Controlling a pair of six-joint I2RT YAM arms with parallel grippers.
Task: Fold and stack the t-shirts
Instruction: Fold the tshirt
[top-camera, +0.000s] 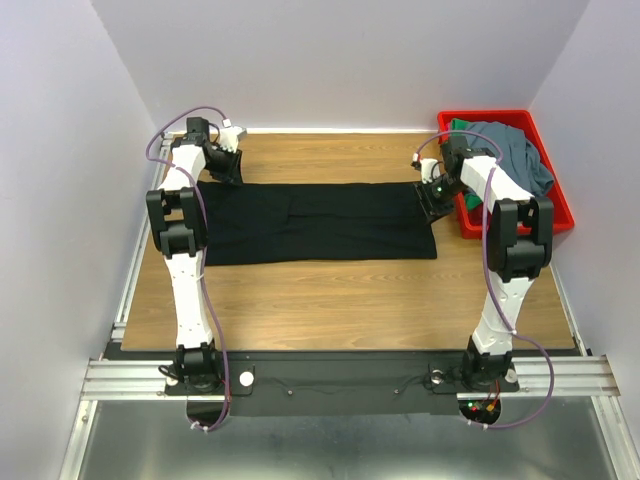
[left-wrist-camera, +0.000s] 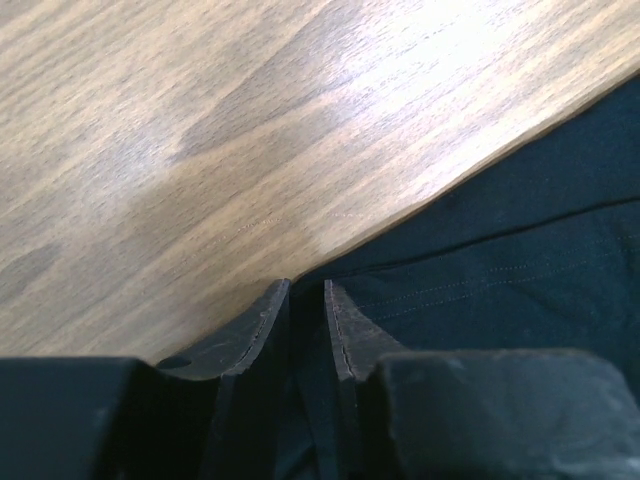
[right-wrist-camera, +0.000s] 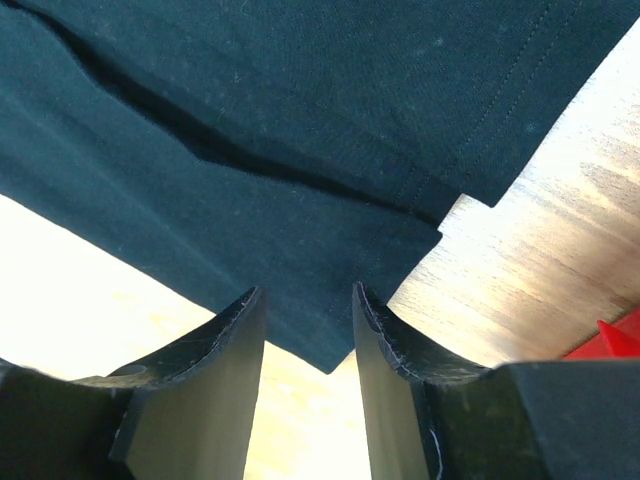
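Note:
The large black t-shirt (top-camera: 310, 225) lies on the wooden table as a long flat strip, folded lengthwise. My left gripper (top-camera: 228, 165) is at its far left corner. In the left wrist view (left-wrist-camera: 308, 290) the jaws stand nearly together with the shirt's edge (left-wrist-camera: 520, 250) between them. My right gripper (top-camera: 430, 195) is at the strip's far right end. In the right wrist view (right-wrist-camera: 308, 295) it is open, with a corner of the shirt (right-wrist-camera: 250, 120) lying flat between the fingers. The slate grey-blue shirt (top-camera: 520, 150) and the green shirt (top-camera: 462, 126) lie crumpled in the bin.
The red plastic bin (top-camera: 555, 215) stands at the far right, just right of my right gripper; its corner shows in the right wrist view (right-wrist-camera: 620, 340). Bare wooden table (top-camera: 320, 300) lies in front of the strip. White walls enclose the table on three sides.

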